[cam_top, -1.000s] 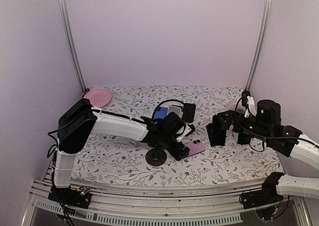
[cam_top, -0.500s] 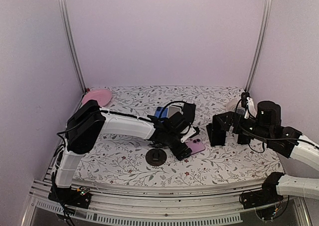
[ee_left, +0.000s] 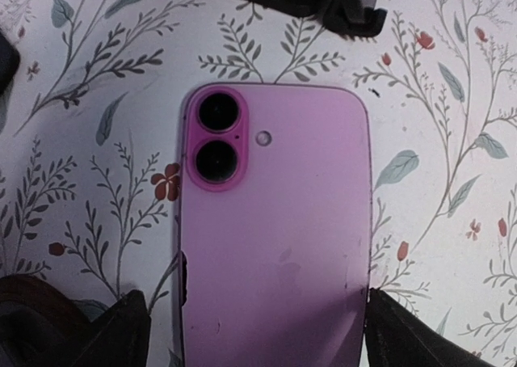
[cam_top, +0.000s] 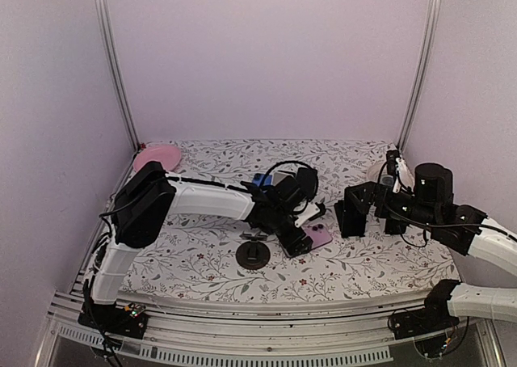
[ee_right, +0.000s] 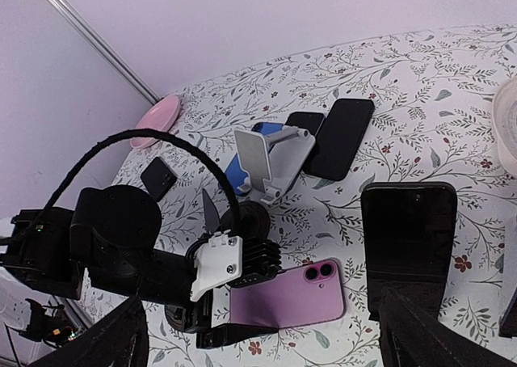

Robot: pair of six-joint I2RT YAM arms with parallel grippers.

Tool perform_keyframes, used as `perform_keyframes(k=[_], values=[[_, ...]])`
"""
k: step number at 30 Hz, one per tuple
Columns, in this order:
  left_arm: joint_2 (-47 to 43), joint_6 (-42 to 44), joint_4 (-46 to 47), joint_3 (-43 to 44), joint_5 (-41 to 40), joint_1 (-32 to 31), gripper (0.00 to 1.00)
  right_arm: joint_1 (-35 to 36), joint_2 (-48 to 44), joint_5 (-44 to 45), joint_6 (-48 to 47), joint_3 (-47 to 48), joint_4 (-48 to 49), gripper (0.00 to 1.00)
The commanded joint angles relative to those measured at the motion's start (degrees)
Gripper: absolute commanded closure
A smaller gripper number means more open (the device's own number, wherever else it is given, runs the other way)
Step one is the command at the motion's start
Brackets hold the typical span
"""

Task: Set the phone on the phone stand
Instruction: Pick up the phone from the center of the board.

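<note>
On the table (cam_top: pixel 202 263), the pink phone (ee_left: pixel 275 238) lies back up between the wide-open jaws of the left gripper (ee_left: pixel 257 339); the right gripper (cam_top: pixel 370 213) is open too.

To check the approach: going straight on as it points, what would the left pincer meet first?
The pink phone, lying back up right under the open left pincer; nothing seems to lie between.
</note>
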Motion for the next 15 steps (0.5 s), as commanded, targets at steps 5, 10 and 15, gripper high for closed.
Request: perform_keyframes(k=[5, 10, 15], values=[[4.9, 1.7, -6.1, 0.1, -5.6, -0.6, 0.07, -0.2, 0.0, -0.7, 0.8, -0.8, 2.1, 0.01], [5.4, 1.4, -6.2, -0.2, -6.4, -1.0, 0.1, -0.2, -0.1, -0.8, 1.1, -1.0, 2.0, 0.01], [6.0, 1.1, -6.2, -0.2, -7.4, -1.4, 0.21, -0.2, -0.1, -1.0, 1.5, -1.5, 2.2, 0.01]])
